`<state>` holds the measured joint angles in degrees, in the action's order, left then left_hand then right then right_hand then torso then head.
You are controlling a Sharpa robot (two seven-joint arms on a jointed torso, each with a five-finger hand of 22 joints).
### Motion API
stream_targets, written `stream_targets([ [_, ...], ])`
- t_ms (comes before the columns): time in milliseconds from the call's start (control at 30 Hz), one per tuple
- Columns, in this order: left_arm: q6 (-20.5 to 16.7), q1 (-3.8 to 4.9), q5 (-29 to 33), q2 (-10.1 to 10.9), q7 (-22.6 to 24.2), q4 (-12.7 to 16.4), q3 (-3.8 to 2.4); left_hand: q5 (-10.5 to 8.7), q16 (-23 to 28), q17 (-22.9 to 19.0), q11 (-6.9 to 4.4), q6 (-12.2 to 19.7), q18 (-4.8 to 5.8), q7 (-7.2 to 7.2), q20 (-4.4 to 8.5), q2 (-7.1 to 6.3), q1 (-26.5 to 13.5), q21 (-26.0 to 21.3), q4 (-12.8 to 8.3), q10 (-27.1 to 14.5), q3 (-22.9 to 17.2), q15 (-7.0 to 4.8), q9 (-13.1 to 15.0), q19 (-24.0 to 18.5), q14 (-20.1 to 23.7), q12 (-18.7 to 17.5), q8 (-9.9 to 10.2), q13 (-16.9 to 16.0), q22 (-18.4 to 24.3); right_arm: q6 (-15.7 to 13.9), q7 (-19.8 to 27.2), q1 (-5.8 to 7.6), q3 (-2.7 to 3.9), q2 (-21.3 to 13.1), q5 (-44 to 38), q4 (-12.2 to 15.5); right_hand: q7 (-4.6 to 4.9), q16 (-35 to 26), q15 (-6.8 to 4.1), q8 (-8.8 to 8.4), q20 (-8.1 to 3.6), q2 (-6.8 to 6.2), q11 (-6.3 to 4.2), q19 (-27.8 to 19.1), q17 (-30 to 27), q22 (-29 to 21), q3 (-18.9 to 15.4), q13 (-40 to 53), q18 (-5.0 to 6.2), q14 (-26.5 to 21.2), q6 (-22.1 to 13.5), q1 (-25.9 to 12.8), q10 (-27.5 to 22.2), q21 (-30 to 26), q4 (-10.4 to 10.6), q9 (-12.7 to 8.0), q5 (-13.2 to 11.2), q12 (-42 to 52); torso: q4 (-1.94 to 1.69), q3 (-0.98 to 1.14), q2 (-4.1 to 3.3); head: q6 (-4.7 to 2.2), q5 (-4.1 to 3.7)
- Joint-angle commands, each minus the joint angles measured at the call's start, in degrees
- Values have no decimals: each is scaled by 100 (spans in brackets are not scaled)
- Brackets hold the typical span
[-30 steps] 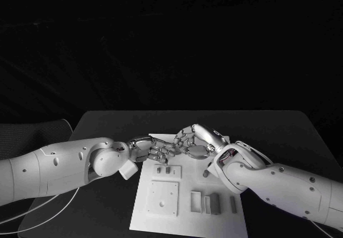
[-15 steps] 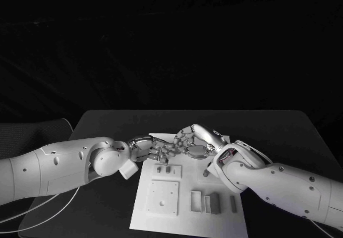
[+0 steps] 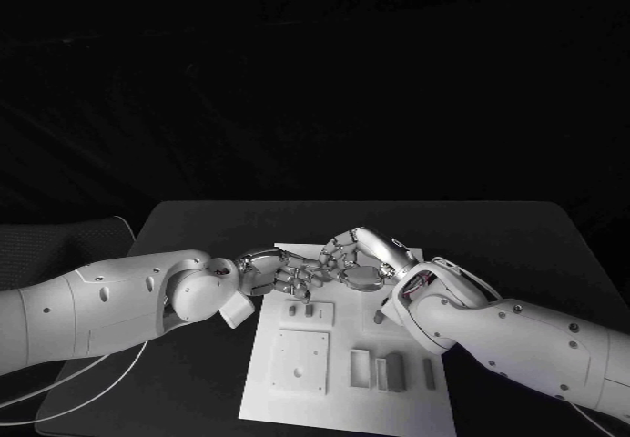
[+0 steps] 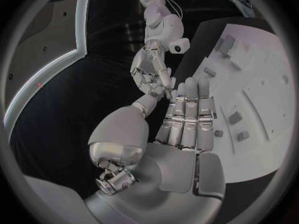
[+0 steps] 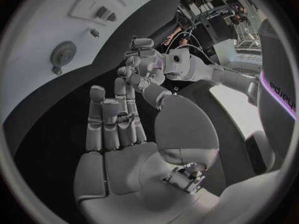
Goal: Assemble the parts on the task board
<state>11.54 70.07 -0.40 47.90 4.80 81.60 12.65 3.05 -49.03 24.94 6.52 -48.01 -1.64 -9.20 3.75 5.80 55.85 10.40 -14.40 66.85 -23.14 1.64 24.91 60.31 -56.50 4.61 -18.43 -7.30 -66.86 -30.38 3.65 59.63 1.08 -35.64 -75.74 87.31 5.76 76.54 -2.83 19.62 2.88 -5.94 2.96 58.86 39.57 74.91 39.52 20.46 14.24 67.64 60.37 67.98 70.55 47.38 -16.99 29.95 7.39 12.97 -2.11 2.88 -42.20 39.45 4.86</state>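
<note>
Both hands meet fingertip to fingertip above the far end of the board (image 3: 296,401), which lies mid-tabletop (image 3: 525,237). The left hand (image 3: 279,273) and right hand (image 3: 357,259) have fingers straight and close together; whether they hold anything between them I cannot tell. Small parts (image 3: 390,373) sit on the board's near half.

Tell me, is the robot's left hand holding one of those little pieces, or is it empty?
Cannot tell. The left hand has its fingers straight and close together, fingertips meeting the right hand above the task board; no part shows between them.
</note>
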Motion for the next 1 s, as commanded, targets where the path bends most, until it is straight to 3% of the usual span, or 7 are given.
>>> stream_targets([
  [33, 127, 8, -6, -7, 44, 19, -4, -23, 35, 12, 7, -16, -110, -8, 35, 45, -40, -32, 46, 39, -15, -13, -6, -23, 46, -40, 6, 10, -10, 71, 52, -1, 4, 2, 11, 12, 13, 21, -41, 30, -39, 68, 7, -12, 9, 112, 22, 7, 76, -11, 22, -9, 7, 18, 21, 10, 18, 15, 1, 2, 0, 4, 3],
  [567, 115, 8, -7, -7, 53, 13, -4, -23, 51, 59, -21, -100, -103, 19, 31, 363, 156, -52, -1, 132, -263, -11, 5, -22, 48, -22, -26, 11, -58, 81, 57, -1, 4, -6, 13, 16, 14, 22, -41, 29, -40, 71, 8, -11, 10, 112, 19, 8, 76, -9, 20, -11, 8, 19, 21, 14, 18, 13, 0, 0, 0, 20, 6],
  [1000, 82, 8, -7, 4, 72, 7, -4, -24, 55, 89, -53, -182, -93, 56, 31, 457, 166, -60, 3, 226, -370, -11, 25, -22, 41, 4, -66, -8, -94, 104, 68, -1, 4, -13, 17, 23, 14, 23, -41, 29, -42, 71, 8, -10, 11, 111, 18, 8, 76, -8, 19, -12, 9, 20, 20, 17, 18, 11, -2, 0, 1, 34, 8],
])
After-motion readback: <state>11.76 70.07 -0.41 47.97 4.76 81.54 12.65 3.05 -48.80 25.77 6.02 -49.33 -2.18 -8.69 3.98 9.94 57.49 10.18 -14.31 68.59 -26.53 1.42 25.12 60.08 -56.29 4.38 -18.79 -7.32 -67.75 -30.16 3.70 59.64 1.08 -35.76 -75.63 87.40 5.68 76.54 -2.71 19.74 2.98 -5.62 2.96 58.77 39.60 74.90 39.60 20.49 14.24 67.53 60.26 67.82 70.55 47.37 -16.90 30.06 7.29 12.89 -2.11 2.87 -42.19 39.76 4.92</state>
